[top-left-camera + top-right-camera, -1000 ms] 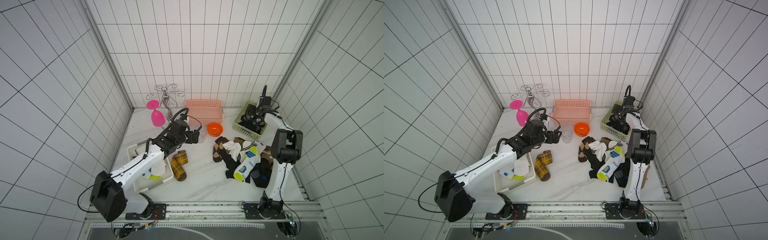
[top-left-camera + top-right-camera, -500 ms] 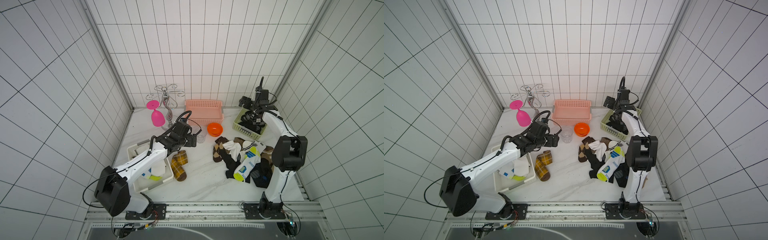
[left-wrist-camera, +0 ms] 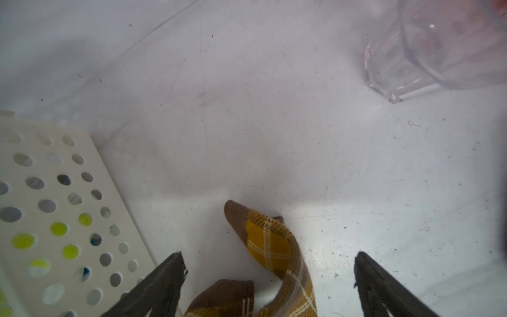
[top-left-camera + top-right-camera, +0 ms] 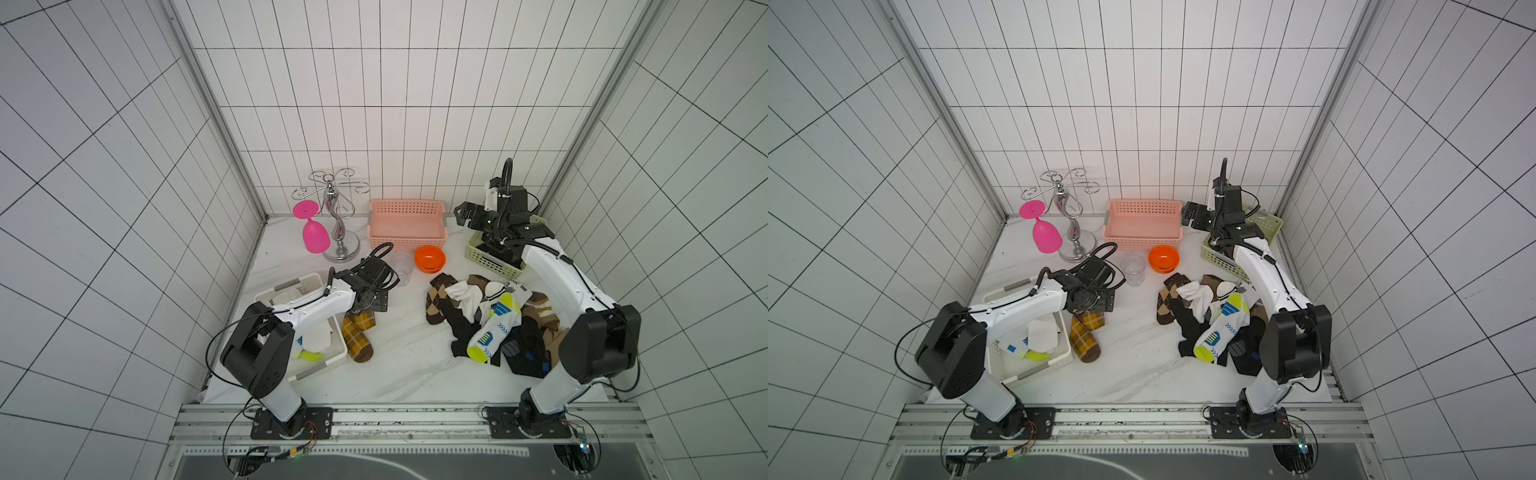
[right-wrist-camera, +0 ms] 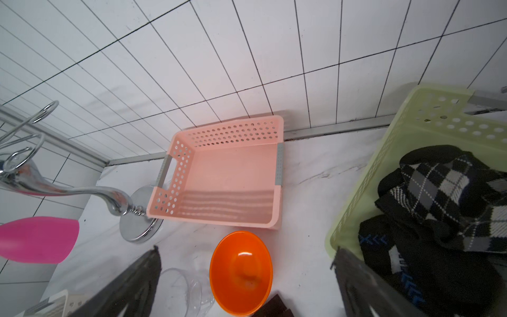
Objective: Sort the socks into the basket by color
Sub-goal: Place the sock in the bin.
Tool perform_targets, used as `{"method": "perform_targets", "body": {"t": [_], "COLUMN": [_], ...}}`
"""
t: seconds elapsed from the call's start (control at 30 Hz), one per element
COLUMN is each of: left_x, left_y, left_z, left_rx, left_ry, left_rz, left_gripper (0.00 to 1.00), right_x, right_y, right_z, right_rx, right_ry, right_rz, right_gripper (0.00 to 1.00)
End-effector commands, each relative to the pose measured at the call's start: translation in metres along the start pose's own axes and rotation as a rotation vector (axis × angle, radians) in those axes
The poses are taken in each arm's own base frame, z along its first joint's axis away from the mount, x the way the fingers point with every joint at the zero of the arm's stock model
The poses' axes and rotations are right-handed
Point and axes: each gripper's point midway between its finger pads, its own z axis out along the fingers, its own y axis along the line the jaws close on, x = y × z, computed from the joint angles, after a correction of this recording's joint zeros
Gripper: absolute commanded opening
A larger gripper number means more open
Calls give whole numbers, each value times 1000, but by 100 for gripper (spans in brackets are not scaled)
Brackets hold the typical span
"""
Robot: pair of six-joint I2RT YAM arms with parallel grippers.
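On the table, a sock pile is lying at the right; a lone sock is lying just beside the left basket; the bowl and cup are sitting before the rear basket; more socks are lying in the right basket.

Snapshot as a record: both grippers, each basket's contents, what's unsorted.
left gripper: open, straddling one end of the brown-yellow plaid sock, not closed on it
right gripper: open, empty, raised between green basket and pink basket
white basket: white socks with neon-yellow marks
green basket: black socks, some argyle
pink basket: no socks
unsorted: plaid sock beside white basket; mixed sock pile on table near green basket
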Motion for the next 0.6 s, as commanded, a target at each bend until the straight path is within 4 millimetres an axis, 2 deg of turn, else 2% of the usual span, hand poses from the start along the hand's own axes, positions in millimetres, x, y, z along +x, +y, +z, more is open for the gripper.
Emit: {"method": "perform_targets", "body": {"t": [0.0, 0.23, 0.37, 0.57], "left_x": [5, 18, 25, 36], "left_y": [9, 14, 10, 8], "left_z": [6, 13, 18, 23], "left_rx": [-68, -76, -45, -24], "left_ry": [17, 42, 52, 86], "left_rz": [-28, -47, -47, -52], "left_gripper": [97, 97, 87, 83], "right_x": [33, 52, 62, 62], "right_y": [2, 7, 11, 10], "right_z": [-11, -26, -28, -29], "right_rx": [-2, -17, -25, -14], "right_ry": [79, 117, 134, 132], "right_rz": [-8, -20, -28, -42], "right_gripper": [100, 100, 99, 99]}}
